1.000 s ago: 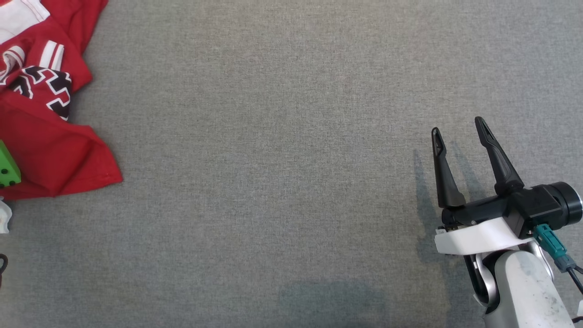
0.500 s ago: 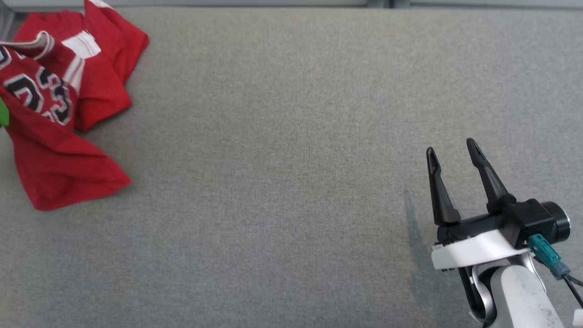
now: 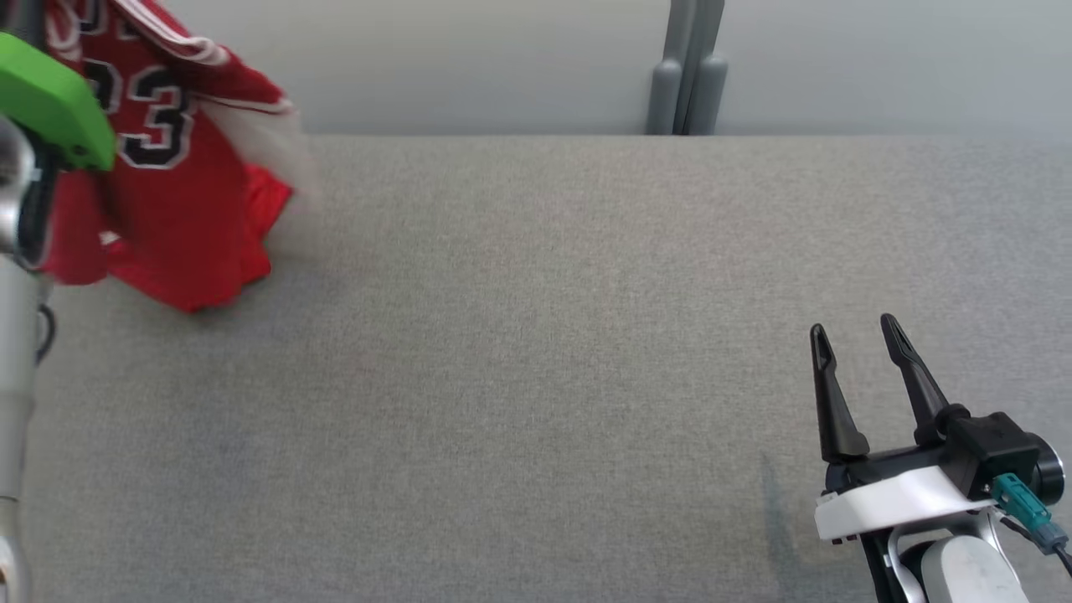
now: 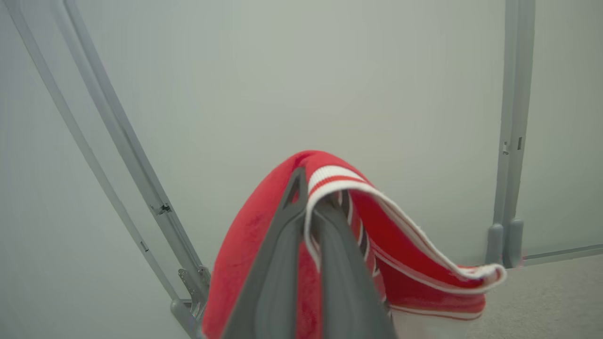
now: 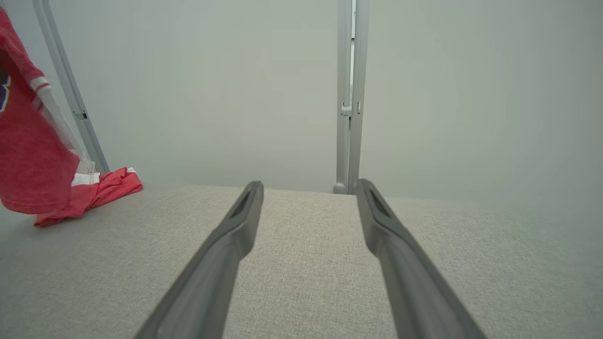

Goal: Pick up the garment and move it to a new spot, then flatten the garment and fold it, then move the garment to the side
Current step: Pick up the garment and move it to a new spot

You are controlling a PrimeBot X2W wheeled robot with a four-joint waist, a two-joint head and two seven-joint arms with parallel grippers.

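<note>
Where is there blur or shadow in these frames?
Head view: the red jersey is smeared by motion blur along its right edge; the right pincer is sharp and casts a faint shadow on the grey fabric surface to its left. Left wrist view: the left pincer, shut on the jersey, looks soft up close. Right wrist view: even light, no glare, jersey blurred.

The jersey (image 3: 180, 226) runs off my head view's top edge, its right hem smeared by blur. A green cover (image 3: 50, 100) hides part of it. Cloth covers one tip of my left end effector (image 4: 312, 193).
</note>
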